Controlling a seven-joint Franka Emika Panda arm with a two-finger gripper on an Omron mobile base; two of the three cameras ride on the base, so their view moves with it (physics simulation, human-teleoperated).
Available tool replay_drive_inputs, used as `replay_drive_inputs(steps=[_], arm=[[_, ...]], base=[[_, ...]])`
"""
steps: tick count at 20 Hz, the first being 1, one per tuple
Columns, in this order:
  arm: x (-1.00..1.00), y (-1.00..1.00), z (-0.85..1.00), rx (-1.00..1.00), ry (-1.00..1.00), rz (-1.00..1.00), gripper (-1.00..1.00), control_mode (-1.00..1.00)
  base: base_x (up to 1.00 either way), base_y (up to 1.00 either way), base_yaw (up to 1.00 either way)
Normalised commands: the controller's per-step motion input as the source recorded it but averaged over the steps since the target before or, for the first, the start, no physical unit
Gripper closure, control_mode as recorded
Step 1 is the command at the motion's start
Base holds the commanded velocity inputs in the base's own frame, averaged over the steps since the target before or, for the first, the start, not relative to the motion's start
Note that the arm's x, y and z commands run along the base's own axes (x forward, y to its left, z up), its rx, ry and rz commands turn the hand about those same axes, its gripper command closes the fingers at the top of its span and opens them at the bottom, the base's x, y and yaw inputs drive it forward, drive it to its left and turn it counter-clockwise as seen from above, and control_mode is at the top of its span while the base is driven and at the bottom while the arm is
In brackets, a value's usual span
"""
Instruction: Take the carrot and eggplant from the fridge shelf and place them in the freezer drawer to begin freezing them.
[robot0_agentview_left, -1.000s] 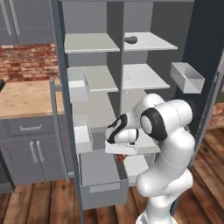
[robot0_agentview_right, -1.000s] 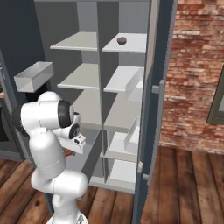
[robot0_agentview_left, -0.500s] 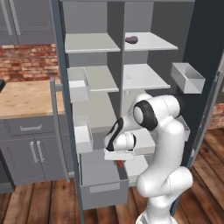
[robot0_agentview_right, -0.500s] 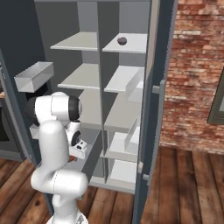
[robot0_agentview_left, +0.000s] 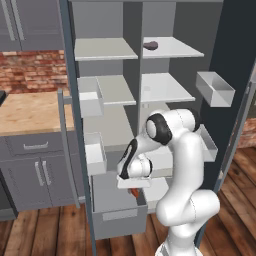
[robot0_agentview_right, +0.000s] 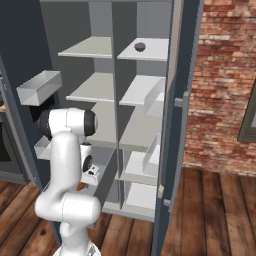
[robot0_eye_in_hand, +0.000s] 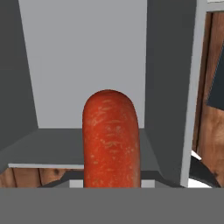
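Observation:
The carrot (robot0_eye_in_hand: 111, 140) is a short orange-red stick that stands close in front of the hand camera, with the grey inside of the freezer drawer (robot0_eye_in_hand: 87, 65) behind it. My gripper (robot0_agentview_left: 134, 189) is shut on the carrot (robot0_agentview_left: 133, 192) and hangs just above the open freezer drawer (robot0_agentview_left: 117, 216) at the bottom of the fridge. From the right, the carrot (robot0_agentview_right: 80, 186) peeks out under the hand beside the drawer's side wall (robot0_agentview_right: 106, 176). The dark eggplant (robot0_agentview_left: 150, 45) lies on the top right shelf, also seen from the right base as the eggplant (robot0_agentview_right: 140, 47).
White door bins (robot0_agentview_left: 215, 88) hang on the open right door and more bins (robot0_agentview_left: 91, 96) on the left door. A wooden counter (robot0_agentview_left: 27, 107) with grey cabinets stands to the left. A brick wall (robot0_agentview_right: 225, 85) is to the right of the fridge.
The arm has folded down and the hand has sunk lower and slightly left with the carrot, closer to the open drawer. The eggplant has stayed on its shelf.

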Motion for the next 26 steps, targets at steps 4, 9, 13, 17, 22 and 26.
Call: replay_drive_inputs(steps=[4, 9, 13, 17, 22, 26], arm=[[0.18, 0.06, -0.3, 0.02, 0.01, 0.07, 1.0, -1.0], [0.36, 0.02, -0.25, 0.03, 0.05, 0.07, 1.0, -1.0], [0.38, 0.03, -0.3, 0.03, 0.05, 0.06, 1.0, -1.0], [0.26, 0.11, -0.32, 0.02, 0.05, 0.06, 1.0, -1.0], [0.17, 0.19, -0.36, 0.0, 0.07, 0.05, 1.0, -1.0], [0.05, 0.2, -0.43, 0.0, 0.08, 0.04, 1.0, -1.0]], base=[[0.0, 0.0, 0.0], [0.0, 0.0, 0.0], [0.0, 0.0, 0.0], [0.0, 0.0, 0.0], [0.0, 0.0, 0.0], [0.0, 0.0, 0.0]])
